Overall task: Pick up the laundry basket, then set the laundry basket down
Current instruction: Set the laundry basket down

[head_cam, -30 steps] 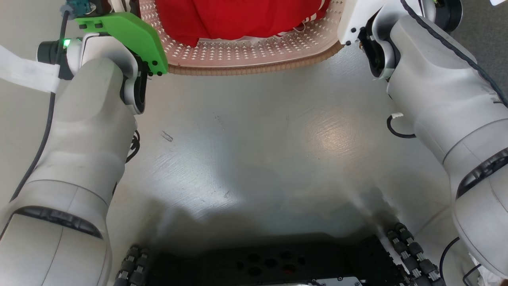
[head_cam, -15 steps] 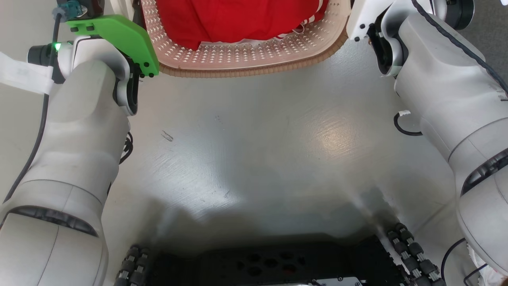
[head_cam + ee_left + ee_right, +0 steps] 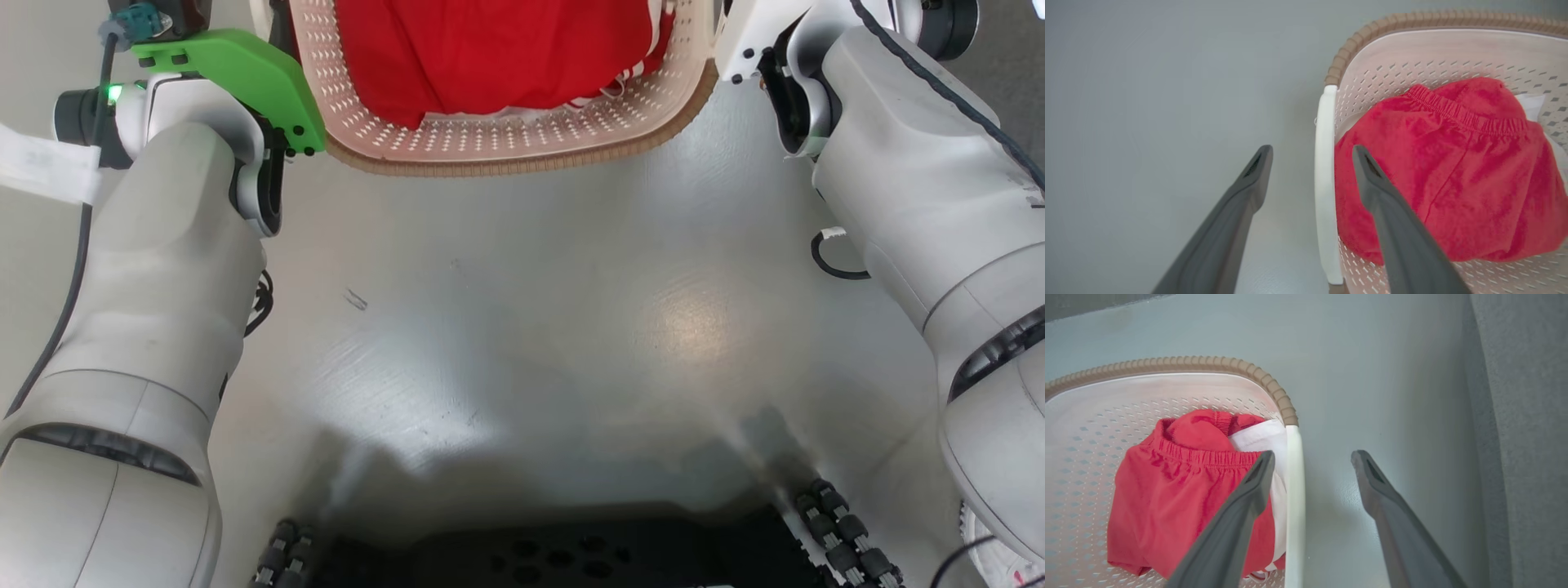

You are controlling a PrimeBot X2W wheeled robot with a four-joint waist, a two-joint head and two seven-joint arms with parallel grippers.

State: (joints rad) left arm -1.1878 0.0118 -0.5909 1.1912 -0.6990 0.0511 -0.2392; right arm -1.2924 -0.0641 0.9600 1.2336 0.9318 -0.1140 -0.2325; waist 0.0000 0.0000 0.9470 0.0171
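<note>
The laundry basket [image 3: 490, 166], cream and perforated with a brown woven rim, sits on the grey floor at the top middle of the head view. It holds a red garment [image 3: 490, 49] and some white cloth [image 3: 1261, 437]. My left gripper [image 3: 1311, 149] is open and straddles the basket's white side handle [image 3: 1325, 183], with one finger outside and the other over the red garment [image 3: 1453, 163]. My right gripper [image 3: 1313, 454] is open too, astride the other white handle [image 3: 1295, 498]. Neither gripper's fingers press on a handle.
My two pale forearms [image 3: 163, 269] [image 3: 914, 188] flank the basket. My black base [image 3: 571, 555] with its rollers lies at the bottom of the head view. A darker grey strip of flooring [image 3: 1515, 416] runs beside the right gripper.
The whole head view has shifted down a little, so the camera has moved and more of the basket shows. Both forearms have moved slightly outward.
</note>
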